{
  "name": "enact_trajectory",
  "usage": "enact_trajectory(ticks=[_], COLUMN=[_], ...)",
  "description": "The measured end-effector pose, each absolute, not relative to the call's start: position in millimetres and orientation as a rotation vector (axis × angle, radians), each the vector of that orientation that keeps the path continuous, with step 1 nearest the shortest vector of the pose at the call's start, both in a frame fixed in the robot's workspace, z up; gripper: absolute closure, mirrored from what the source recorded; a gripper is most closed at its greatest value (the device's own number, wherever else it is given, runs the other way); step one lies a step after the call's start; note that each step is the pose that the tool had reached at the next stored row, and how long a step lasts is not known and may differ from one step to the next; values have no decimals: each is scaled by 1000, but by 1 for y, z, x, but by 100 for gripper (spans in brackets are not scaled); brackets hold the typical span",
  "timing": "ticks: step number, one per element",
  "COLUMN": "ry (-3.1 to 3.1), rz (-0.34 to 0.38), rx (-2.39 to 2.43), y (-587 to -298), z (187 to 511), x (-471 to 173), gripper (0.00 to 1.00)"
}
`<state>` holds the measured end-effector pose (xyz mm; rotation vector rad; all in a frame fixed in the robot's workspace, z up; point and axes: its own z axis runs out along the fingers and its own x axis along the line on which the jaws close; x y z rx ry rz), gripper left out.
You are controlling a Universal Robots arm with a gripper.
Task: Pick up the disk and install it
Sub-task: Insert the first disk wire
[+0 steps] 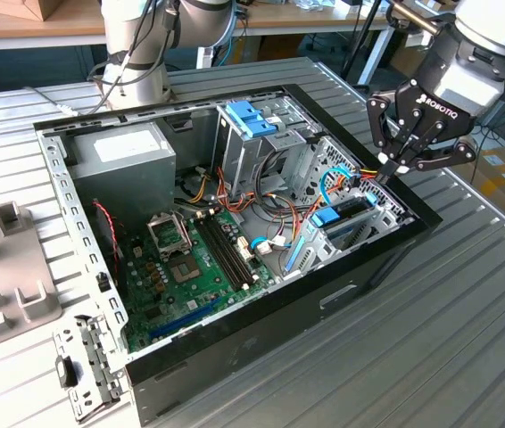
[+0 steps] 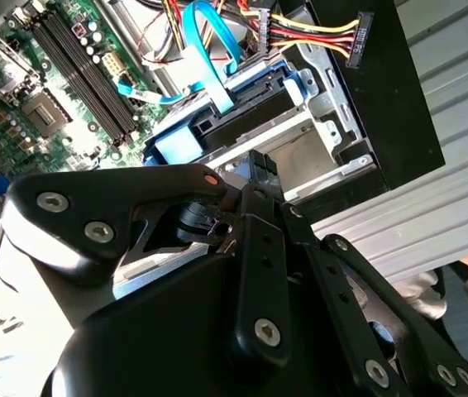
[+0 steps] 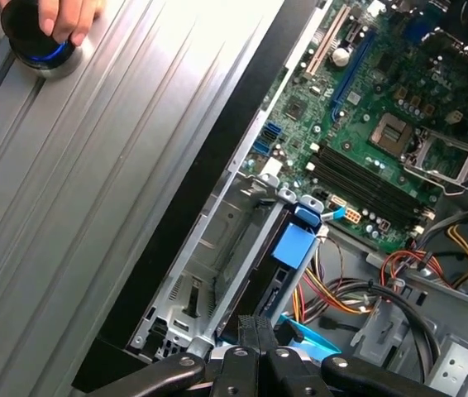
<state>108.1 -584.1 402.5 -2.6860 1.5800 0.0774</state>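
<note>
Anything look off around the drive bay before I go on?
Two things. A person's hand rests on a round black knob on the table beside the case, inside the work area. A loose power connector on yellow and red wires hangs over the case's black edge near the bay. The disk sits in the bay; the gripper hovers over it.

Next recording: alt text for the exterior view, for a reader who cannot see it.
A black robot gripper hangs, fingers drawn together, over the drive bay at the exterior view's right of an open black computer case, where a dark disk with a blue plastic end piece sits. The green motherboard lies exposed.
</note>
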Motion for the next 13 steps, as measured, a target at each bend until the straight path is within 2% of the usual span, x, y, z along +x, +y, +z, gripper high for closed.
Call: enact_trajectory(ticks=[13], ry=[1464], rz=[79], rx=[-2753], y=[-584], z=[402], x=[108], gripper=[89])
